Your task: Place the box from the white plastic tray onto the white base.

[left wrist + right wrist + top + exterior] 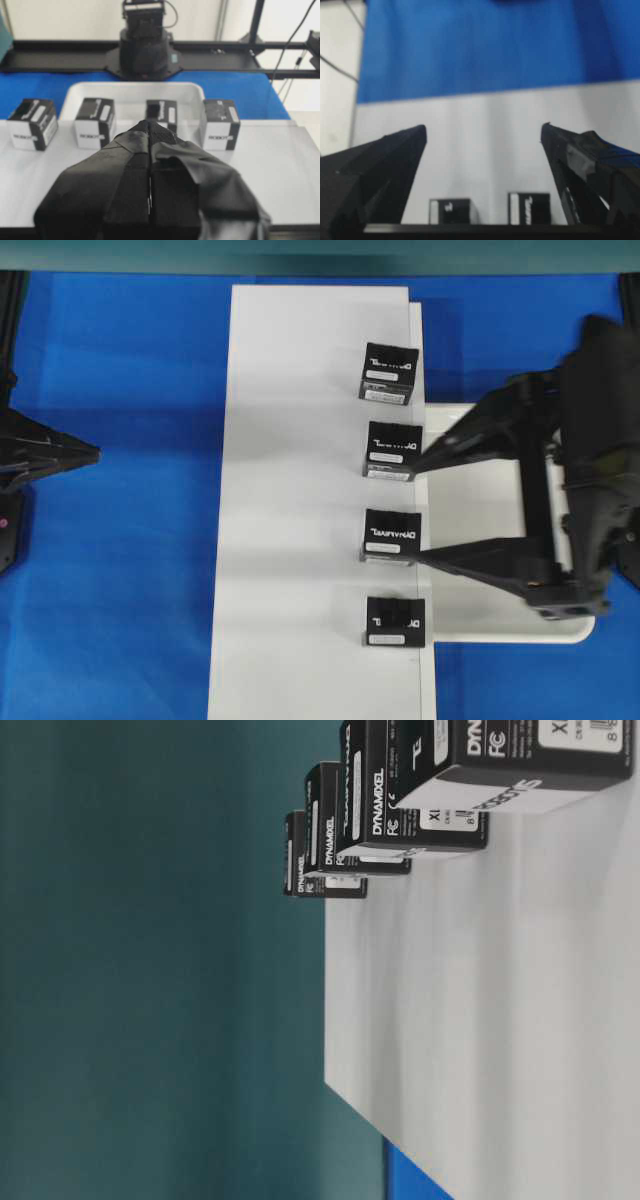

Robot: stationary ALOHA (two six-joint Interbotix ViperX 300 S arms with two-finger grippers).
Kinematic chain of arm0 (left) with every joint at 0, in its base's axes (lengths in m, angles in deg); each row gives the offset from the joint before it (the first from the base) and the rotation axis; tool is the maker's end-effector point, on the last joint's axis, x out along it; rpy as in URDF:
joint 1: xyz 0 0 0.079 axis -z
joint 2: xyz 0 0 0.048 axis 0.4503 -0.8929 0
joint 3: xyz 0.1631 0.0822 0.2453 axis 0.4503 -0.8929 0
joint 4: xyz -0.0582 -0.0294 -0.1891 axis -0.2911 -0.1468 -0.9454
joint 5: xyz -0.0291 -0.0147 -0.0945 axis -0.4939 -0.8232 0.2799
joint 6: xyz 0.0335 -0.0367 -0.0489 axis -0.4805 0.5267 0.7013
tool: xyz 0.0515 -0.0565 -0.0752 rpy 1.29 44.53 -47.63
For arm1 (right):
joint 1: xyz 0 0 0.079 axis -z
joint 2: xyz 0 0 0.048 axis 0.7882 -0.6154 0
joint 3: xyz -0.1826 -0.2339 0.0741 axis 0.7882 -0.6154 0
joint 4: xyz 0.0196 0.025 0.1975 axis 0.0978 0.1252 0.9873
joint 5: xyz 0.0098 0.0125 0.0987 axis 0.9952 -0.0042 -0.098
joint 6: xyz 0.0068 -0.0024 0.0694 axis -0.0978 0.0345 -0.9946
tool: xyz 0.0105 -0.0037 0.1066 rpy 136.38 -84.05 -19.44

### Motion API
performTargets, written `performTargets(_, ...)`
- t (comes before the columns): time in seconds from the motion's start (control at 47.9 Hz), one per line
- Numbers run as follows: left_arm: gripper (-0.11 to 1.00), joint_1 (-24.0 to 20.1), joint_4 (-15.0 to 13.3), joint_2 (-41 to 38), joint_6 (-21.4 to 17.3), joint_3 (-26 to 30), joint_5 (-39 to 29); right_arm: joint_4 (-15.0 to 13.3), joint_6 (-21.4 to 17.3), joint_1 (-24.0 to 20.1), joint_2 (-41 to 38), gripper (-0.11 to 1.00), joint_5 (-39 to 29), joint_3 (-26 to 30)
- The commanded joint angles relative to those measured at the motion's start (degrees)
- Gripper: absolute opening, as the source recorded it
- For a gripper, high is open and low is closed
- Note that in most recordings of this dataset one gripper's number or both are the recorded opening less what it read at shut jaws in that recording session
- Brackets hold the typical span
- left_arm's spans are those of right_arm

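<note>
Now we should lift the right claw (420, 512), its jaws spread wide and empty, clear of the box (395, 621) resting on the white base (290, 490), without nudging it.

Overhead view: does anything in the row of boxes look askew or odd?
Nothing stands out. Four black boxes stand upright in a straight row along the white base edge beside the white plastic tray.

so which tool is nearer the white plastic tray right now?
Right. The right tool hangs open over the white plastic tray, tips at its edge beside the row of boxes. The left tool sits shut across the white base, over blue cloth.
</note>
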Motion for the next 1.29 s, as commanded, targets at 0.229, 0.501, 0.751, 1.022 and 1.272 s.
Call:
performTargets(0.229,-0.07,0.18,0.09,0.00,0.18,1.76,0.26,-0.26,0.18,0.00,8.96,0.97,3.25,-7.21)
performTargets(0.501,-0.07,0.79,0.18,0.70,2.20,0.97,0.18,-0.26,0.18,0.79,16.00,0.96,4.04,-12.83)
performTargets(0.751,-0.07,1.49,0.09,0.18,2.55,0.79,0.00,-0.26,0.18,1.14,22.59,0.96,5.62,-18.54)
performTargets(1.022,-0.07,1.76,0.18,0.26,1.58,0.70,-2.11,-0.26,0.18,1.32,29.62,0.95,6.42,-22.85)
performTargets(1.272,-0.07,2.55,0.09,0.44,2.72,1.05,-1.85,-0.26,0.26,1.58,37.35,0.95,5.62,-26.81)
